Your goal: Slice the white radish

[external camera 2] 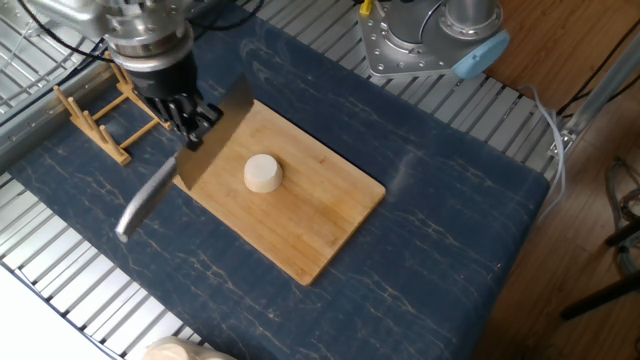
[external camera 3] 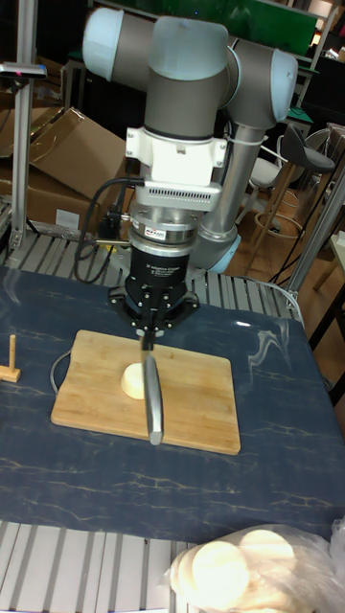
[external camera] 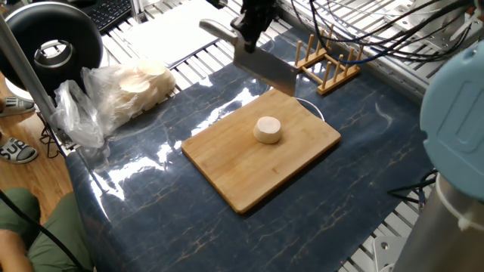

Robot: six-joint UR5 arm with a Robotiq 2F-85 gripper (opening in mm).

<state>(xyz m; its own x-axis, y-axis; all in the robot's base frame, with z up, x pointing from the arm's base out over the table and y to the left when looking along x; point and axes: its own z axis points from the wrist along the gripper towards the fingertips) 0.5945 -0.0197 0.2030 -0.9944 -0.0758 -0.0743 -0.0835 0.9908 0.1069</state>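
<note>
Gripping a cleaver (external camera 2: 215,135) by the top of its blade, the gripper (external camera 2: 190,125) holds the broad blade in the air above one edge of the cutting board (external camera 2: 310,225). A short chunk of white radish (external camera 2: 263,173) sits near the board's centre, apart from the blade. A wooden rack (external camera: 330,60) stands near the board.
</note>
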